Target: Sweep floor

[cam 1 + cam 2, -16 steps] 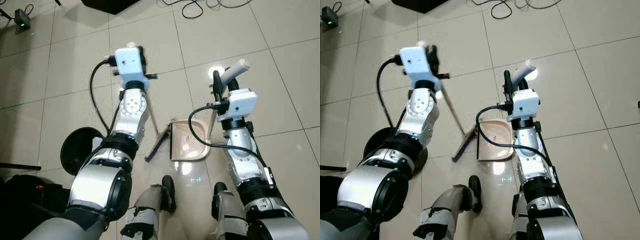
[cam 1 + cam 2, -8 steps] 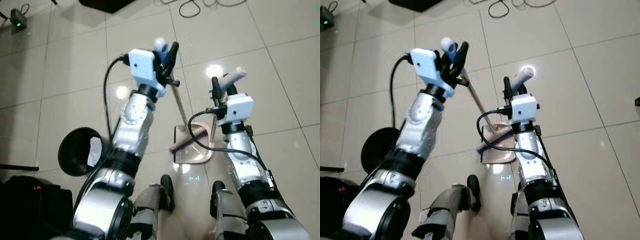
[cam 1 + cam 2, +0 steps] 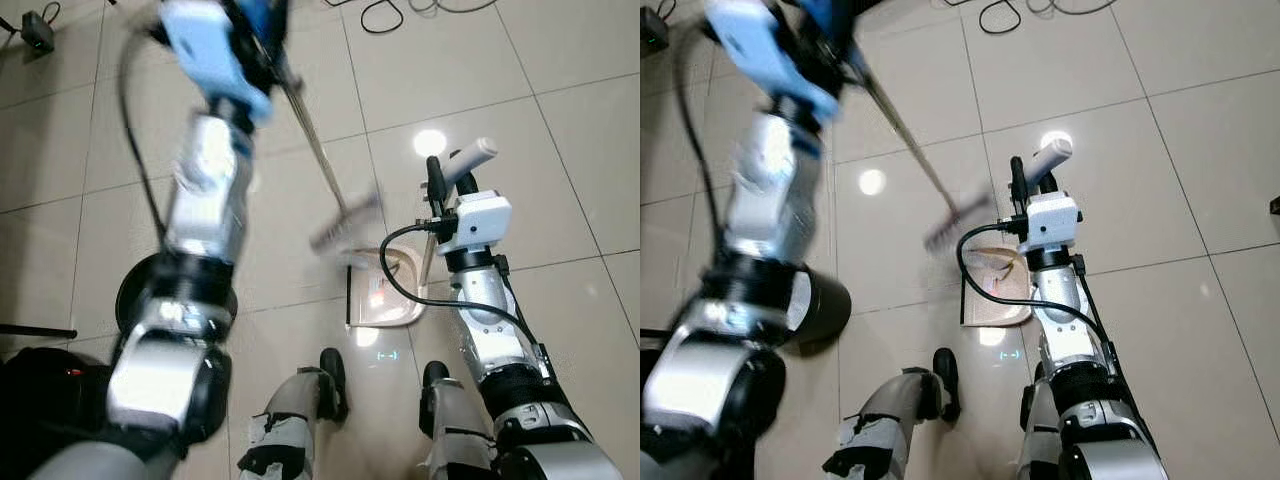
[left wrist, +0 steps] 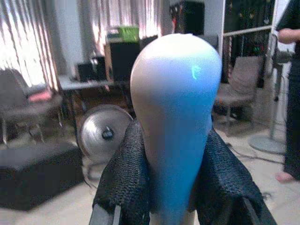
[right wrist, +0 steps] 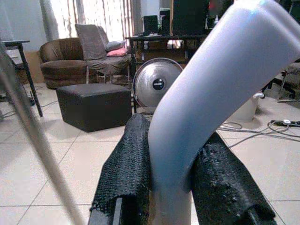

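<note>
**Broom raised, dustpan planted on the tiles**

Looking down from the head camera, you see the left gripper point(image 3: 262, 25) high near the far edge of the view, blurred, with the broom point(image 3: 318, 160) running from it down and toward the robot's right. Its bristle head point(image 3: 345, 228) hangs blurred just above the far rim of the dustpan point(image 3: 385, 295), which sits on the tiled floor point(image 3: 560, 150) just ahead of the robot's feet point(image 3: 335, 375). In the left wrist view the two fingers point(image 4: 126, 173) are closed tight on the rounded blue-white broom handle tip point(image 4: 176, 108), pressing it from both sides.

The right gripper point(image 3: 447, 182) stands above the dustpan's right side, and its fingers point(image 5: 129, 164) are clamped around the grey dustpan handle point(image 5: 211, 89), which bends up and away between them. A bright light reflection point(image 3: 430, 142) shines on the tile just beyond that handle.

A round black bin point(image 3: 820, 305) stands on the floor to the robot's left, partly behind the left arm. Black cables point(image 3: 385, 15) lie at the far edge of the floor.
</note>
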